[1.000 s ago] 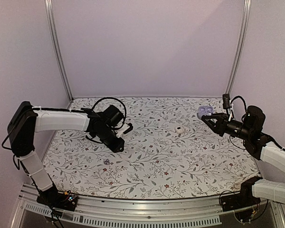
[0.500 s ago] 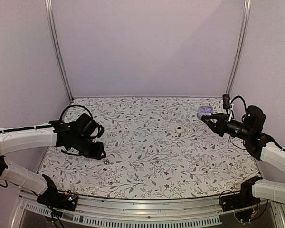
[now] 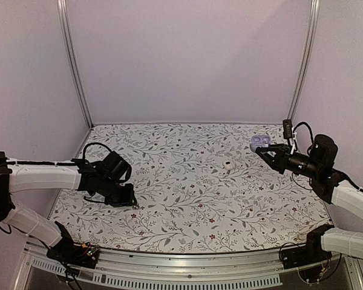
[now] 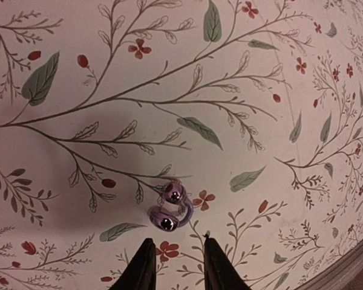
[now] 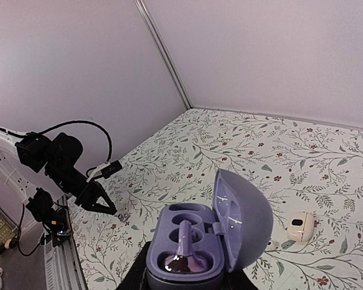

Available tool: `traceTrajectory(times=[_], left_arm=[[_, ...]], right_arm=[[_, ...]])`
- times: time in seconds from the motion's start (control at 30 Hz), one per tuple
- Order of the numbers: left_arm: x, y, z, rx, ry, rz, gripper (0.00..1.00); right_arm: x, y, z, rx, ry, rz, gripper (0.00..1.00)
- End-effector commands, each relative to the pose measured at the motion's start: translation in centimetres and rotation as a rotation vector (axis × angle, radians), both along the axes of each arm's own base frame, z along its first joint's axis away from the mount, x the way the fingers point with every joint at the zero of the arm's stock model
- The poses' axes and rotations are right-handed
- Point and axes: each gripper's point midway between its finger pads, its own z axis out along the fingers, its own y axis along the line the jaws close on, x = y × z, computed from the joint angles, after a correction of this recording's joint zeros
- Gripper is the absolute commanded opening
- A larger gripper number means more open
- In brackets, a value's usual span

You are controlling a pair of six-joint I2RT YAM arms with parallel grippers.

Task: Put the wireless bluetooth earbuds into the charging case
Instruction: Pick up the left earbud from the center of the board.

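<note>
My left tool (image 4: 176,243), slightly apart, hangs by the earbud (image 4: 169,208): tiny, light, slick, so I'd pinch its body. My right tool (image 3: 267,152) clamps the case (image 5: 199,241).

White-shelled arms (image 3: 48,177) with black joints and looping black cables (image 3: 95,144).

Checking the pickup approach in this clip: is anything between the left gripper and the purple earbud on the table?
Nothing visible does. In the left wrist view the purple earbud lies alone on the flowered cloth, just ahead of the left gripper, whose fingers stand apart and empty, with only bare cloth between them.
</note>
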Motion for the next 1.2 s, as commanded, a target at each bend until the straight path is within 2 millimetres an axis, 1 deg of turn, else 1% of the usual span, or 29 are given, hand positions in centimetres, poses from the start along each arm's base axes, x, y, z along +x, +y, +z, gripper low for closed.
traceTrajectory(times=[0.0, 0.2, 0.47, 0.57, 0.7, 0.77, 0.87, 0.97, 1.07, 1.17], left_arm=[[0.2, -0.3, -1.3, 0.015, 0.013, 0.011, 0.27], [0.9, 0.1, -2.5, 0.088, 0.011, 0.01, 0.26], [2.4, 0.0, -2.7, 0.156, -0.023, -0.037, 0.2], [2.9, -0.2, -2.9, 0.184, -0.03, -0.06, 0.17], [3.3, -0.2, -3.4, 0.209, -0.031, -0.076, 0.08], [3.5, -0.2, -3.4, 0.213, -0.038, -0.08, 0.05], [3.9, -0.3, -3.3, 0.219, -0.051, -0.087, 0.0], [4.3, -0.2, -3.1, 0.236, -0.068, -0.094, 0.0], [4.8, -0.6, -2.5, 0.236, -0.091, -0.114, 0.0], [5.4, -1.3, -1.4, 0.229, -0.124, -0.152, 0.0]], right_arm=[[0.1, 0.2, 0.6, 0.012, -0.024, 0.003, 0.0], [0.2, 0.2, 0.8, 0.008, -0.031, 0.0, 0.0], [0.2, 0.1, 0.6, 0.004, -0.028, -0.002, 0.0], [0.2, 0.1, 0.6, 0.003, -0.03, -0.004, 0.0], [0.3, 0.0, 0.5, 0.0, -0.027, -0.009, 0.0], [0.2, 0.0, 0.5, -0.002, -0.029, -0.01, 0.0], [0.1, 0.0, 0.6, -0.003, -0.033, -0.01, 0.0], [0.2, 0.0, 0.6, -0.005, -0.032, -0.01, 0.0], [0.1, 0.0, 0.5, -0.007, -0.032, -0.007, 0.0], [0.0, 0.2, 0.2, -0.016, -0.037, 0.005, 0.0]])
